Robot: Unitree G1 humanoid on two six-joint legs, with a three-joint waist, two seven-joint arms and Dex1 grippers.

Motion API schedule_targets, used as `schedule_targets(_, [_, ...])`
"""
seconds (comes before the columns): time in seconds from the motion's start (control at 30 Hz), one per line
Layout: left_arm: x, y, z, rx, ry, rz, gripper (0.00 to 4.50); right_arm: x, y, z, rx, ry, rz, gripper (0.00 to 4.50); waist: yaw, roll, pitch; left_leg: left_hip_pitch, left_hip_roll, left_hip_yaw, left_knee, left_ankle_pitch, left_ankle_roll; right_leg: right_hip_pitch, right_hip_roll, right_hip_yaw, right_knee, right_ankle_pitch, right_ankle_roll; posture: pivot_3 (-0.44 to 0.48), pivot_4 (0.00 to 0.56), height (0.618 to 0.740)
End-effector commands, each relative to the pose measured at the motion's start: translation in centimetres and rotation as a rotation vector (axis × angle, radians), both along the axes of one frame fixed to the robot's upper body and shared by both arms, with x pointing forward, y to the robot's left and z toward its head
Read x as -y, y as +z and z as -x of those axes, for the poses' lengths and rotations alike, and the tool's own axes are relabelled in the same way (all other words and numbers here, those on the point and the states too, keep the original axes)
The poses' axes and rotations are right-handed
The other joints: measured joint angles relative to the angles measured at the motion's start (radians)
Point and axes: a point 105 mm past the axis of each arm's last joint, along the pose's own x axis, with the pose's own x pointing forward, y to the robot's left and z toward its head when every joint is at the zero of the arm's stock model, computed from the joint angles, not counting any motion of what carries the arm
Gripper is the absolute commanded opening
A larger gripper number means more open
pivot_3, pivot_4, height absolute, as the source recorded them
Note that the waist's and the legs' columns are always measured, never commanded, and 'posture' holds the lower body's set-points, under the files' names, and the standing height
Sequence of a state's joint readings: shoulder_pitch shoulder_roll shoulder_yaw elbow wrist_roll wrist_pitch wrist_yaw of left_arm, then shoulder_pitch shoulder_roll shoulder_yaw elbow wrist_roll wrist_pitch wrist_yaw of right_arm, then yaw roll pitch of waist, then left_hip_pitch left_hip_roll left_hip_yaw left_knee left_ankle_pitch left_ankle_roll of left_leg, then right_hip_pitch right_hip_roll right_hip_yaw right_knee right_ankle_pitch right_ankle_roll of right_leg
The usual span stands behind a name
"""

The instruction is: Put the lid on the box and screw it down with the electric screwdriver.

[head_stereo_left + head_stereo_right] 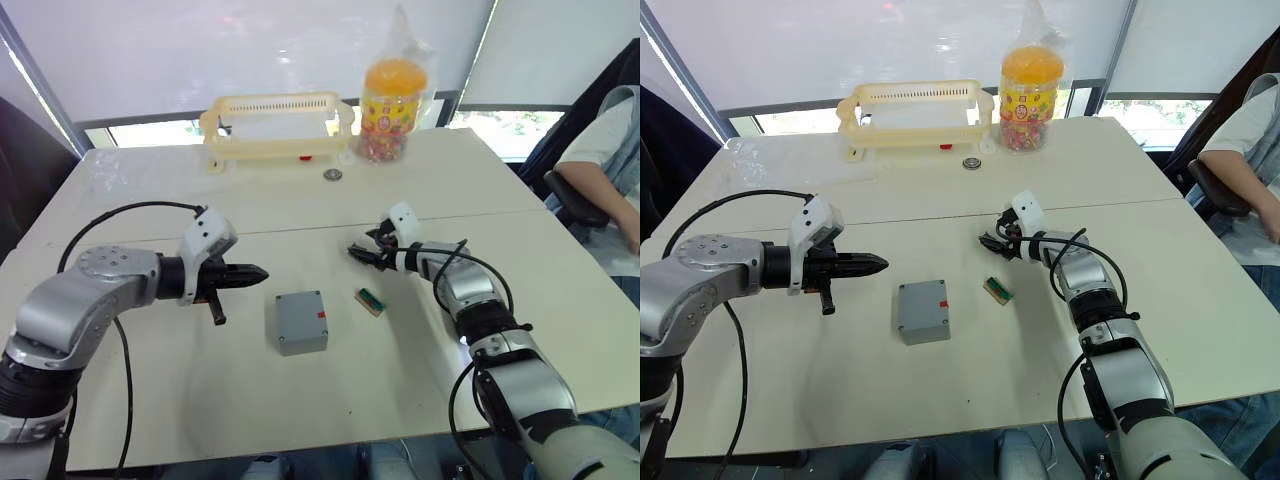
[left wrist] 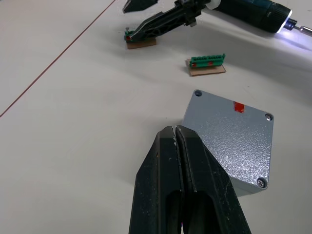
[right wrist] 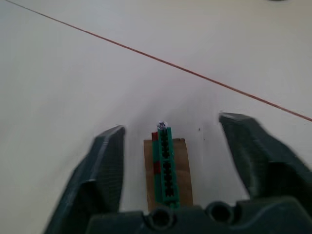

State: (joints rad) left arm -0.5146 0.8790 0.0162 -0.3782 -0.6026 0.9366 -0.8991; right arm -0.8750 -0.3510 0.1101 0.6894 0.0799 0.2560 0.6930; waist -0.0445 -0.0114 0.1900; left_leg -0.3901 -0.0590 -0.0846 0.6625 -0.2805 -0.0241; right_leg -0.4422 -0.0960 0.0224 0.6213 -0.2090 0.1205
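Left wrist view: left gripper (image 2: 176,132) pressed shut beside lidded box (image 2: 233,139); right gripper (image 3: 171,130) spread over green strip (image 3: 165,163) (screwdriver (image 2: 253,10) cut off).

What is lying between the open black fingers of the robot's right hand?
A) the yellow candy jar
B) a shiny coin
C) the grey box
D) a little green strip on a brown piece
D: in the right wrist view the green strip on its brown piece lies on the table between the spread fingers of the right gripper, while the grey box sits further off, nearer the left gripper.
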Motion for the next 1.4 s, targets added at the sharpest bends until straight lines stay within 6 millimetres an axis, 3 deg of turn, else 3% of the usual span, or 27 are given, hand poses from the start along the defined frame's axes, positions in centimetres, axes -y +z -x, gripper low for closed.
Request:
schedule_targets(0.03, [0.2,0.7,0.3,0.034,-0.011,0.007,0.0,-0.7,1.9,-0.5,0.059,0.017,-0.008,2.71,0.0,0.0,0.0,0.0,0.0,0.0,0.0,0.0,0.0,0.0,0.0,0.0,0.0,0.0,0.0,0.0,0.15,0.74])
schedule_targets(0.37, [0.4,0.0,0.2,0.026,-0.003,0.013,0.0,-1.4,1.5,-0.9,0.047,0.015,-0.021,2.71,0.0,0.0,0.0,0.0,0.0,0.0,0.0,0.0,0.0,0.0,0.0,0.0,0.0,0.0,0.0,0.0,0.15,0.74])
schedule_targets(0.47, [0.2,-0.1,0.2,0.028,0.004,0.01,0.0,-1.5,1.5,-1.0,0.049,0.011,-0.02,1.87,0.0,0.0,0.0,0.0,0.0,0.0,0.0,0.0,0.0,0.0,0.0,0.0,0.0,0.0,0.0,0.0,0.15,0.74])
schedule_targets(0.6, [0.1,-0.4,0.2,0.023,0.009,0.011,0.0,-1.6,1.7,-1.1,0.052,0.01,-0.027,0.03,-0.001,0.0,0.0,0.0,0.0,0.0,0.0,0.0,0.0,0.0,0.0,0.0,0.0,0.0,0.0,0.0,0.15,0.74])
schedule_targets(0.83, [0.1,-0.4,0.0,0.027,0.015,0.015,0.0,-1.4,1.5,-1.2,0.051,0.004,-0.021,0.03,0.0,0.0,0.0,0.0,0.0,0.0,0.0,0.0,0.0,0.0,0.0,0.0,0.001,0.0,0.0,0.0,0.15,0.74])
schedule_targets(1.13, [0.1,-0.5,0.0,0.027,0.014,0.017,0.0,-1.1,3.6,-1.1,0.047,-0.01,-0.119,0.03,0.0,0.0,0.0,0.0,0.0,0.0,0.0,0.0,0.0,0.0,0.0,0.0,0.001,0.0,0.0,0.0,0.15,0.74])
schedule_targets(1.4, [0.4,-0.8,-0.1,0.024,0.004,0.022,0.0,-0.7,3.7,-0.8,0.055,-0.013,-0.116,0.03,0.0,0.0,0.0,0.0,0.0,0.0,0.0,0.0,0.0,-0.001,0.0,0.0,0.002,0.0,0.0,0.0,0.15,0.74])
